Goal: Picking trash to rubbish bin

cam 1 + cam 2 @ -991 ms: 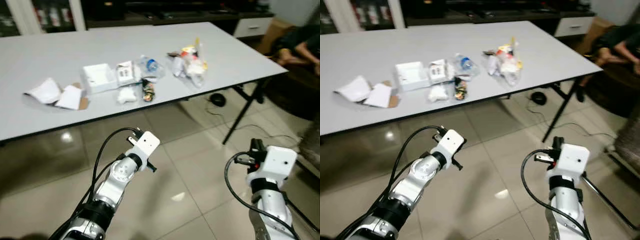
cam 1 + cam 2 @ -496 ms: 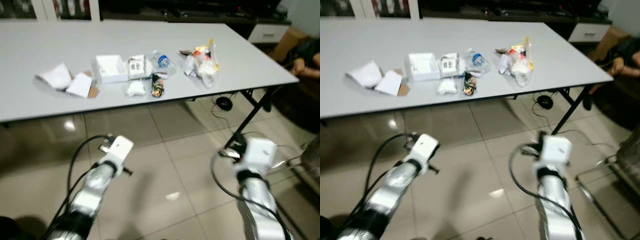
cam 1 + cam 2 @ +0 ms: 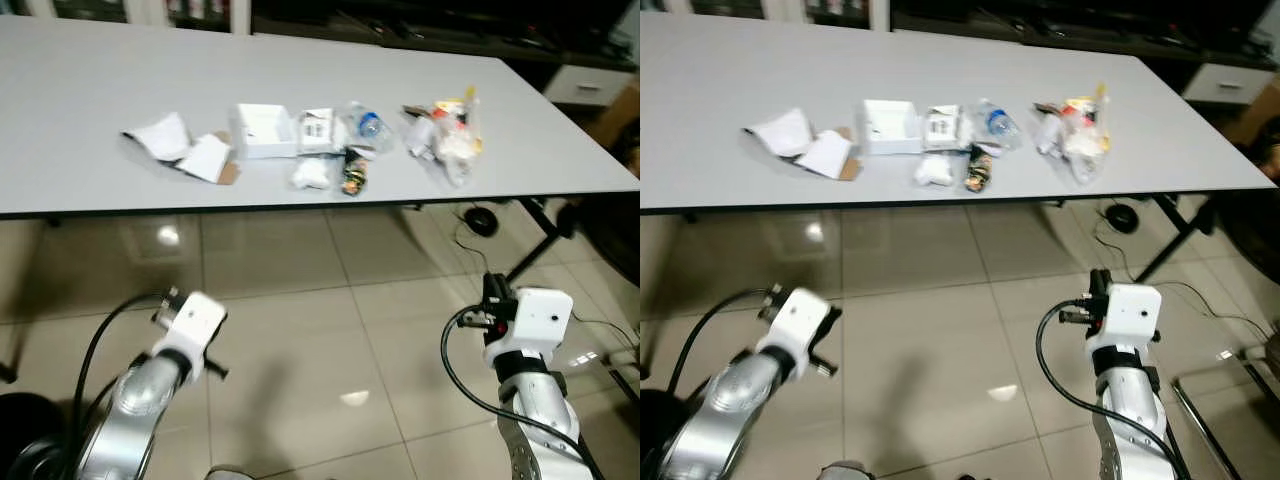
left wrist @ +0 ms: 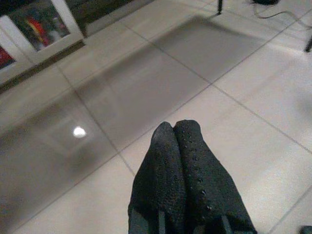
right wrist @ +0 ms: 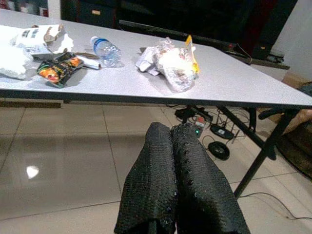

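Crumpled clear plastic bag of trash sits on the long white table, far ahead of the nearer right gripper, fingers pinched together, empty.

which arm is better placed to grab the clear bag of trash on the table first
Probably the right. The clear bag of trash lies toward the table's right end, on the right claw's side, and the right wrist view faces it. The left claw points at bare floor. Both are shut and low.
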### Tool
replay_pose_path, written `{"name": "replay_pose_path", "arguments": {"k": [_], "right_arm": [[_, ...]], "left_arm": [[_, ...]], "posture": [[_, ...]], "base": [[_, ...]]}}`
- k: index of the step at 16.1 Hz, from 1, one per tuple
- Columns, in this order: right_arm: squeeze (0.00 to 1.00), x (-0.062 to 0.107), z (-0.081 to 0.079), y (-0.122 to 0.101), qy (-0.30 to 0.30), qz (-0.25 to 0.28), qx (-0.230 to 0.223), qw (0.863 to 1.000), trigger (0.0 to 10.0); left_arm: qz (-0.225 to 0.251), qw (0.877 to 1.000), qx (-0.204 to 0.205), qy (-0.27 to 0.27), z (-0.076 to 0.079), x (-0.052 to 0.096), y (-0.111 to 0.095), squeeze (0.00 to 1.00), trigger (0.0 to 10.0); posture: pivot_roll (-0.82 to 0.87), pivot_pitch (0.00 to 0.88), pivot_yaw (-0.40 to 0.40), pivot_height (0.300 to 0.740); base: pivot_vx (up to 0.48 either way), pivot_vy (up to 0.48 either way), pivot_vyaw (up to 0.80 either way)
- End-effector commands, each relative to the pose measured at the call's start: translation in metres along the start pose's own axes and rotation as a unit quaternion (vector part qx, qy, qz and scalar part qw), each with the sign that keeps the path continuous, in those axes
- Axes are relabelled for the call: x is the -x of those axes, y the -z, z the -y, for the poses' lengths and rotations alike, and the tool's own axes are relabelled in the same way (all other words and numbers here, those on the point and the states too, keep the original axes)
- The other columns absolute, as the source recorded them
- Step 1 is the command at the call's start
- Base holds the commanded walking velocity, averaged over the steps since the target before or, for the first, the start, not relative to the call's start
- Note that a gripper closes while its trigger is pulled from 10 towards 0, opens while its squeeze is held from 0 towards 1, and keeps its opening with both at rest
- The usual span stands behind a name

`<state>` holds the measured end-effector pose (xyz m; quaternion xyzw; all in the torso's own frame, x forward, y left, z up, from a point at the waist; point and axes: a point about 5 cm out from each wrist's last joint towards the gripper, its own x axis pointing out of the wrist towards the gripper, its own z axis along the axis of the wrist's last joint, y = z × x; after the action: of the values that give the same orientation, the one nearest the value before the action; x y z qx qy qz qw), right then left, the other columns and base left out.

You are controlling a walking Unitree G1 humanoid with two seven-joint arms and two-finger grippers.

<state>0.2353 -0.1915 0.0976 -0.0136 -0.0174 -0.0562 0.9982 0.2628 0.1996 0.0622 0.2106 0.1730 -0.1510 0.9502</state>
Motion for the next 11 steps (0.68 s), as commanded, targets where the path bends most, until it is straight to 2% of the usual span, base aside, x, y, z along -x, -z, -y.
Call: {"name": "replay_pose_path", "arguments": {"k": [1,2,4,5,8,9,11], "right_arm": [[0.0,0.002,0.008,-0.006,0.024,0.013,-0.005,1.0,10.0],[0.0,0.006,0.006,-0.01,0.037,0.02,-0.012,0.999,10.0],[0.0,0.014,0.007,-0.011,0.054,0.024,-0.017,0.998,10.0],[0.0,0.015,0.008,-0.01,0.06,0.022,-0.018,0.998,10.0],[0.0,0.022,0.009,-0.009,0.095,0.027,-0.027,0.995,10.0],[0.0,0.023,0.004,-0.012,0.103,0.036,-0.034,0.993,10.0],[0.0,0.026,0.004,-0.01,0.117,0.037,-0.04,0.992,10.0]], "left_arm": [[0.009,1.0,-0.003,0.011,0.008,-0.008,-0.007,0.0,10.0],[0.022,1.0,-0.006,0.021,0.013,-0.014,-0.019,0.0,10.0],[0.034,0.999,-0.009,0.037,0.018,-0.019,-0.027,0.0,10.0],[0.037,0.998,-0.012,0.042,0.02,-0.02,-0.028,0.0,10.0],[0.045,0.996,-0.034,0.074,0.028,-0.036,-0.027,0.0,10.0],[0.066,0.992,-0.056,0.092,0.033,-0.043,-0.034,0.0,10.0],[0.056,0.992,-0.062,0.089,0.037,-0.053,-0.03,0.0,10.0]], "posture": [[0.34,0.084,-0.146,0.74],[0.33,0.082,-0.132,0.74],[0.29,0.074,-0.104,0.74],[0.28,0.071,-0.088,0.74],[0.24,0.06,-0.029,0.74],[0.22,0.055,-0.007,0.74],[0.21,0.046,0.021,0.74]], "base": [[0.0,0.0,0.0],[0.0,0.0,0.0],[0.0,0.0,0.0],[0.0,0.0,0.0],[0.0,0.0,0.0],[0.0,0.0,0.0],[0.0,0.0,0.0]]}}
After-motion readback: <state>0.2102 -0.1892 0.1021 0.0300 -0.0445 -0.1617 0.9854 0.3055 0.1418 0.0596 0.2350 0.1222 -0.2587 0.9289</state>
